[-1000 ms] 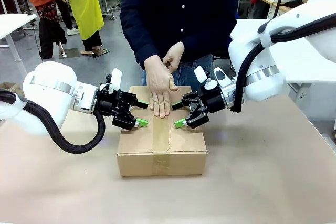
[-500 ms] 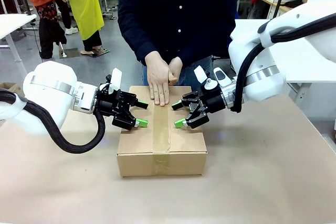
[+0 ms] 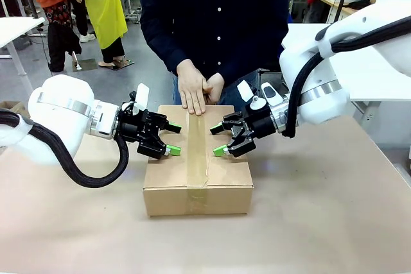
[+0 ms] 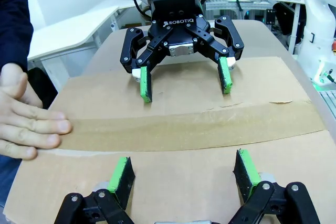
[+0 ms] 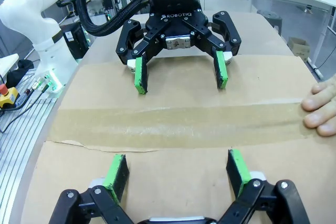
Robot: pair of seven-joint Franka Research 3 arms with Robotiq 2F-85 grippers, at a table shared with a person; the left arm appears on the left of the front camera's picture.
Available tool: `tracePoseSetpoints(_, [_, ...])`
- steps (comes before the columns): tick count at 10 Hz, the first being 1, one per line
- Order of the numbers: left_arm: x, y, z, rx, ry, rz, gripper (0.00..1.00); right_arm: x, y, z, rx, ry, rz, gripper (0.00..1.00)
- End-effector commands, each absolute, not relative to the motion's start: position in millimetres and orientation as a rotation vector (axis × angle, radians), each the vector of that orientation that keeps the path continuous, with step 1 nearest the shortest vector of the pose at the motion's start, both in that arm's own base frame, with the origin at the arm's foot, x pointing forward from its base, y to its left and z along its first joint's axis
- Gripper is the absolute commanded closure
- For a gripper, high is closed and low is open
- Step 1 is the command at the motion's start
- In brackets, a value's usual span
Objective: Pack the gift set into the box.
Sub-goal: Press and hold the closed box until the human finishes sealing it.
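Closed cardboard box (image 3: 198, 165) near the worktop's (image 3: 321, 222) middle, flaps down and tape strip (image 4: 184, 127) along the seam. Left gripper (image 3: 171, 138) and right gripper (image 3: 217, 140) both spread, pads resting on opposite flaps, pinching nothing. Person's hand (image 3: 191, 92) at the far edge, on the tape end. Gift set presumably inside; packing judged almost complete, only release remaining.

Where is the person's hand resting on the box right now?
In the front view, the person's hand lies flat on the far edge of the box, at the far end of the tape strip, beyond both open end effectors.
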State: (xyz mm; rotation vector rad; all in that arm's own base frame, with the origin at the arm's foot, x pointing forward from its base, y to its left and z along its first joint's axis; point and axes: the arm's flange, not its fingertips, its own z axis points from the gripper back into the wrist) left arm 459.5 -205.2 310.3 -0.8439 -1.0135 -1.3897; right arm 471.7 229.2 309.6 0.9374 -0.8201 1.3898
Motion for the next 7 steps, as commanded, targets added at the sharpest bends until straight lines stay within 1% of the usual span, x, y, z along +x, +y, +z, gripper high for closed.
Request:
tracePoseSetpoints(1, [457.6, -204.5, 306.3, -0.838, -1.022, -1.407, 0.00, 471.6, 229.9, 308.1, 0.931, -0.819, 1.391, 0.00])
tracePoseSetpoints(7, [457.6, -204.5, 306.3, -0.838, -1.022, -1.407, 0.00, 471.6, 229.9, 308.1, 0.931, -0.819, 1.391, 0.00])
